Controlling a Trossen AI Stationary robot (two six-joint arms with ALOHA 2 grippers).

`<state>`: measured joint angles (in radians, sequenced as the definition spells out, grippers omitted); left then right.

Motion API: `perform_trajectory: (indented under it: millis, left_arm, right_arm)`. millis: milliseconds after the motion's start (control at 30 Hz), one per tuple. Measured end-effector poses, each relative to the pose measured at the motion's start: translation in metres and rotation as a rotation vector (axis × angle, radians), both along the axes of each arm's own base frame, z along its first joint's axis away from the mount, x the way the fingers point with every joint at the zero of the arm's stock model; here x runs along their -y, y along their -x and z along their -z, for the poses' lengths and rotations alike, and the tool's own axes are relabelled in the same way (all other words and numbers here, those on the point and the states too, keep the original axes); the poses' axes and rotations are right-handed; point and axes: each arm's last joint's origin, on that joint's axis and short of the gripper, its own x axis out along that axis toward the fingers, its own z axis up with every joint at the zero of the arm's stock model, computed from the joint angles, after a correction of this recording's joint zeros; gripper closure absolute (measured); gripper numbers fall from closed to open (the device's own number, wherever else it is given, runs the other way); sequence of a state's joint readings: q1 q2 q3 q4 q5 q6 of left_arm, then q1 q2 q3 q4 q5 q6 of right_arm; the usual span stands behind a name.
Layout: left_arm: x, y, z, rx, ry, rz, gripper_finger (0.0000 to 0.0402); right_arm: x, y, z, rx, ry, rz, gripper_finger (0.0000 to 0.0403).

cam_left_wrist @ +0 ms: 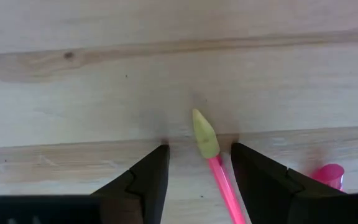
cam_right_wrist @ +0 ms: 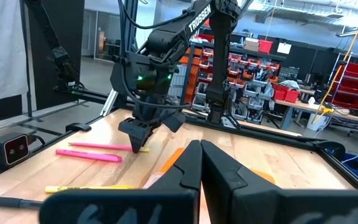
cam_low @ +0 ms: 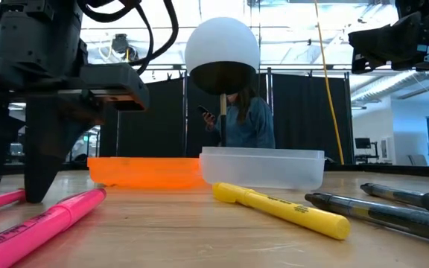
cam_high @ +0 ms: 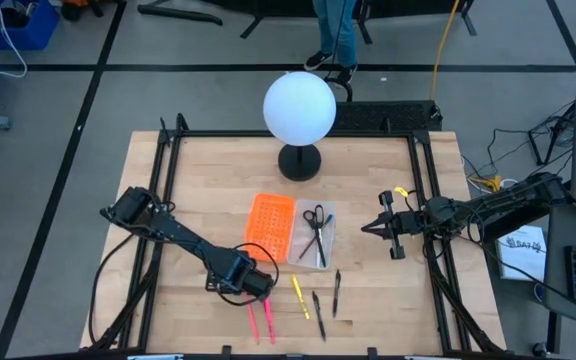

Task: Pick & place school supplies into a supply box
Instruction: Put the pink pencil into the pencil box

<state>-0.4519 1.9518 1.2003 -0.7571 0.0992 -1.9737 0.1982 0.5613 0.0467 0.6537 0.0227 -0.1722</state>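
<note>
- Bench (cam_high: pixel 208 190) of pale butcher-block wood, square, framed by black rails along its sides; wide bare wood lies on its left half and along the far edge beside the lamp.
- Lamp (cam_high: pixel 299 108) with a white globe on a dark round foot stands at the far middle of the bench; in the low view it rises behind the box and hides part of a person (cam_low: pixel 246 119) in a blue top standing in the room beyond.
- Left arm reaches in from the left; the left end effector (cam_high: pixel 259 285) sits low near the front edge, fingers (cam_left_wrist: pixel 151 180) spread, straddling the tapered yellowish tip of a thin pink pencil (cam_left_wrist: pixel 211 158) without pinching it.
- Right arm waits at the right edge, raised off the wood; the right end effector (cam_high: pixel 368 228) has its fingers pressed together and holds nothing.
- Orange perforated piece (cam_high: pixel 270 226), flat and rectangular, lies mid-bench, just beside the supply box (cam_high: pixel 318 238).
- Supply box is a clear, translucent tray; dark-handled scissors (cam_high: pixel 314 224) and a thin pen lie inside it.
- One pink highlighter and the thin pink pencil lie side by side near the front edge.
- Yellow highlighter (cam_high: pixel 300 296) and two dark pens (cam_high: pixel 327 297) rest on open wood in front of the box, apart from each other; the pens are cut off at the right of the low view.
</note>
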Motion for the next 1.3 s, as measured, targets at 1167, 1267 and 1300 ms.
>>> perform_trajectory:
  millis: [1167,1267,1300]
  left_arm:
    - [0.002,-0.001,0.002,0.006,-0.037,0.073,0.0372]
    - [0.004,-0.004,-0.008,0.045,-0.031,0.100,0.0368]
    - [0.004,-0.005,-0.012,0.063,-0.040,0.101,0.0370]
  right_arm:
    - [0.000,0.000,0.000,0.003,0.013,0.001,0.0403]
    - [0.000,0.000,0.000,0.005,0.023,0.003,0.0403]
    - [0.000,0.000,0.000,0.006,0.023,0.003,0.0403]
